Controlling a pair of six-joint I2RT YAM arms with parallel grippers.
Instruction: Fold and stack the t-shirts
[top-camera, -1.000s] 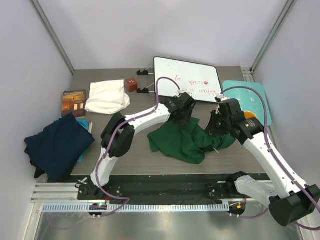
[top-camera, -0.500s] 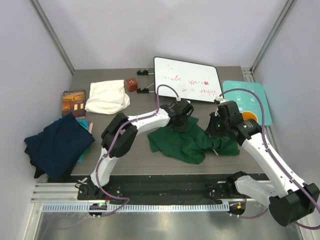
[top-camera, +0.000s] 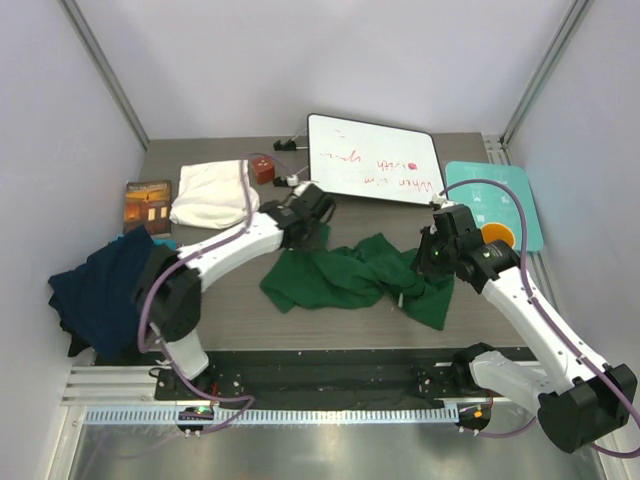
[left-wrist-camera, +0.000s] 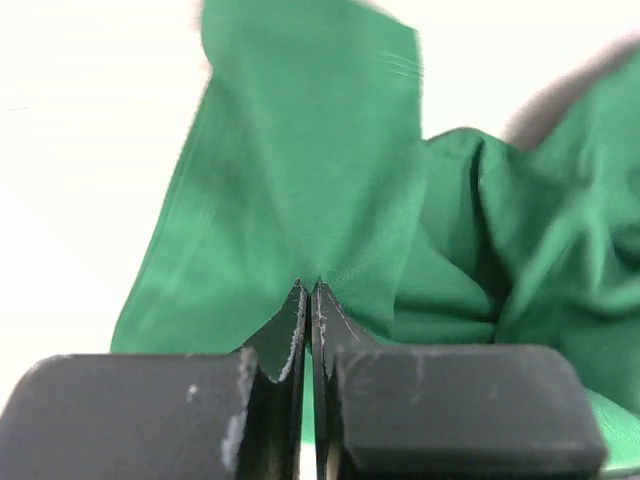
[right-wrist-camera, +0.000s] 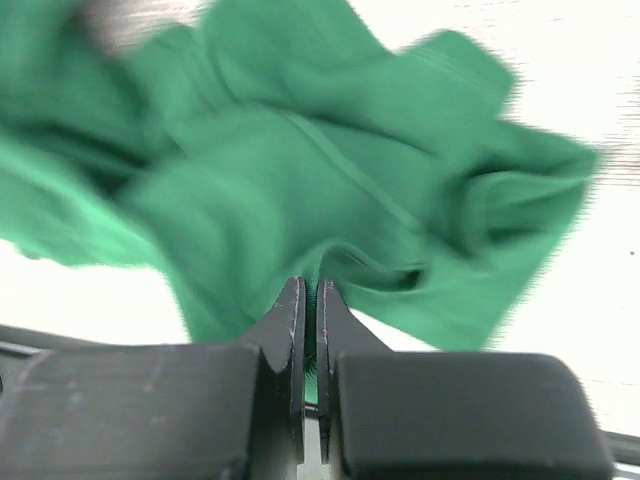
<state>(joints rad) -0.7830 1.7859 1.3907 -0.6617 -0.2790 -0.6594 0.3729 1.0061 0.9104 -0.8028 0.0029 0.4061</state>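
Observation:
The dark green t-shirt (top-camera: 345, 280) lies crumpled and drawn out sideways across the middle of the table. My left gripper (top-camera: 308, 238) is shut on its upper left part, with a fold pinched between the fingertips (left-wrist-camera: 308, 288) in the left wrist view. My right gripper (top-camera: 428, 262) is shut on the shirt's right end, green cloth (right-wrist-camera: 330, 190) clamped in the closed jaws (right-wrist-camera: 310, 285). The navy blue t-shirt (top-camera: 105, 290) lies bunched over the table's left edge. The cream-white t-shirt (top-camera: 212, 192) rests folded at the back left.
A whiteboard (top-camera: 372, 160) with red writing is propped at the back centre. A teal board (top-camera: 505, 190) lies at the right, an orange object (top-camera: 497, 234) on it. A small brown cube (top-camera: 263, 168) and a brown book (top-camera: 148, 203) sit near the cream shirt.
My left gripper closed on the green shirt and swung left with it, stretching the cloth out wider. The right gripper kept its hold and shifted only slightly.

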